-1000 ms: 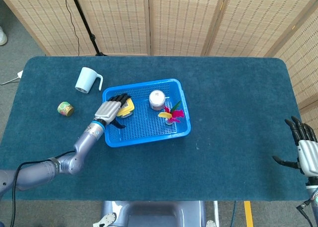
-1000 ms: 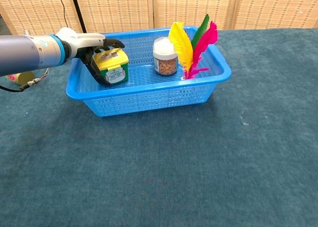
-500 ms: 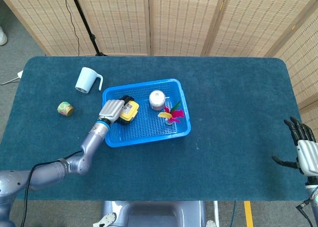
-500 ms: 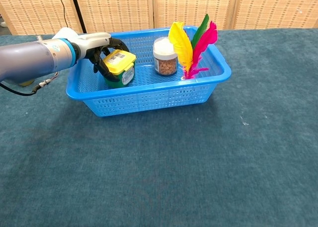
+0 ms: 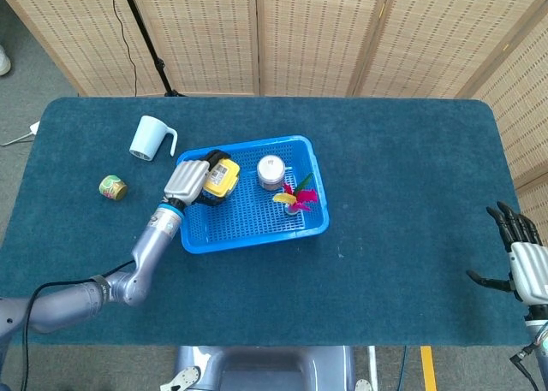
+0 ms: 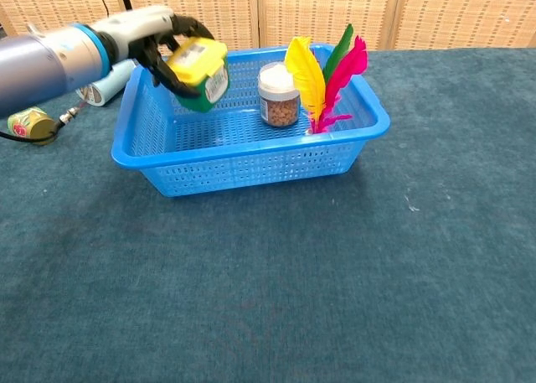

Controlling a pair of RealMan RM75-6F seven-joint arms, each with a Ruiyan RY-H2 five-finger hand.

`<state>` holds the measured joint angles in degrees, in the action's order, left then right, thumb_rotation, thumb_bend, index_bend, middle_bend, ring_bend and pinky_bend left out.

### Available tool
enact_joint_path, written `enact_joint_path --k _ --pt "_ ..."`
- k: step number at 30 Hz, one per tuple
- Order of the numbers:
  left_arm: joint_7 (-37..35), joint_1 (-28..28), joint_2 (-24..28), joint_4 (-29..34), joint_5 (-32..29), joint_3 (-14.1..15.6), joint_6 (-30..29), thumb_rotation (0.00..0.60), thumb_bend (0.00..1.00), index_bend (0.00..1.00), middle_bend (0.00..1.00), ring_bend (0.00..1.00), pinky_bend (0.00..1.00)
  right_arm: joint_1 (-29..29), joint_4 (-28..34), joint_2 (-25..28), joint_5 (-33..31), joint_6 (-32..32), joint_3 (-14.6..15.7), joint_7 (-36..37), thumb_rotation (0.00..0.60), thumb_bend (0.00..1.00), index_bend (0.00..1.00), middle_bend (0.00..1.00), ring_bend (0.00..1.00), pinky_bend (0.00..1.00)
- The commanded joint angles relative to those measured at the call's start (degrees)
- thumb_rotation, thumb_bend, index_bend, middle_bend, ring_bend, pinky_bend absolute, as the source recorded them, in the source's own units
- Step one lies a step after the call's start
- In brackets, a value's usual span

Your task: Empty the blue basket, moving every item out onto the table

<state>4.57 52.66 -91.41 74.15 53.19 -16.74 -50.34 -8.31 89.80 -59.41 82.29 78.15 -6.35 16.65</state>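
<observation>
My left hand [image 5: 190, 180] [image 6: 155, 39] grips a green tub with a yellow lid [image 5: 220, 178] [image 6: 201, 71] and holds it tilted, lifted above the floor of the blue basket [image 5: 248, 234] [image 6: 243, 161]. Still inside the basket stand a white-lidded jar [image 5: 271, 171] [image 6: 279, 93] and a bunch of yellow, green and pink feathers [image 5: 296, 196] [image 6: 327, 77]. My right hand [image 5: 519, 258] hangs far off at the table's right edge, fingers spread, holding nothing.
A pale blue mug [image 5: 149, 138] [image 6: 107, 83] lies on its side behind the basket's left corner. A small green and yellow can [image 5: 112, 186] [image 6: 28, 123] sits on the cloth further left. The dark teal table [image 5: 402, 194] stretches right of the basket.
My left hand closed on the yellow-lidded tub, tipped it and raised it off the basket floor. The right hand stayed where it was.
</observation>
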Motion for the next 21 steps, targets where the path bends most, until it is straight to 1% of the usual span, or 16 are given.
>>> enact_joint_path --k 1,4,7,9,11,13,16,19,21 --pt "-2.93 -3.81 6.99 8.89 5.37 -0.82 -4.90 0.600 0.44 0.49 0.40 0.46 0.62 0.03 0.11 0.06 0.22 0.04 0.15 0.06 0.600 0.00 0.00 0.00 0.00 0.00" --pt "-4.22 -6.87 12.00 14.71 8.58 -0.23 -7.88 0.600 0.44 0.49 0.40 0.46 0.62 0.05 0.33 0.10 0.63 0.26 0.28 0.00 0.600 0.00 0.00 0.00 0.00 0.00" --pt "-6.21 -10.31 16.96 19.49 12.04 1.01 -10.58 0.600 0.43 0.49 0.40 0.46 0.62 0.16 0.68 0.16 1.23 0.77 0.43 -0.17 0.600 0.00 0.00 0.00 0.00 0.00" --pt "-8.05 -13.04 20.34 21.74 14.70 2.39 -12.48 0.600 0.43 0.49 0.40 0.46 0.62 0.22 0.95 0.21 1.50 0.90 0.60 -0.33 0.600 0.00 0.00 0.00 0.00 0.00" --pt "-10.38 -15.41 22.68 22.56 16.69 3.84 -13.72 0.600 0.43 0.49 0.40 0.46 0.62 0.20 1.15 0.24 1.70 0.84 0.74 -0.36 0.600 0.00 0.00 0.00 0.00 0.00" --pt "-13.36 -18.05 24.78 22.04 18.88 5.70 -14.94 0.600 0.43 0.49 0.40 0.46 0.62 0.16 1.29 0.25 1.92 0.79 0.89 -0.43 0.600 0.00 0.00 0.00 0.00 0.00" --pt "-16.52 -21.27 25.86 19.14 20.70 8.26 -16.36 0.600 0.43 0.49 0.40 0.46 0.62 0.08 1.45 0.18 2.37 0.78 1.12 -0.63 0.600 0.00 0.00 0.00 0.00 0.00" --pt "-18.65 -23.21 25.05 15.37 20.40 10.21 -15.82 0.600 0.42 0.49 0.40 0.46 0.62 -0.10 1.62 0.10 2.74 0.50 1.36 -0.87 0.600 0.00 0.00 0.00 0.00 0.00" --pt "-20.73 -24.04 23.46 11.86 20.10 11.26 -14.64 0.600 0.42 0.49 0.40 0.44 0.62 -0.28 1.72 0.03 2.86 0.20 1.46 -1.13 0.600 0.00 0.00 0.00 0.00 0.00"
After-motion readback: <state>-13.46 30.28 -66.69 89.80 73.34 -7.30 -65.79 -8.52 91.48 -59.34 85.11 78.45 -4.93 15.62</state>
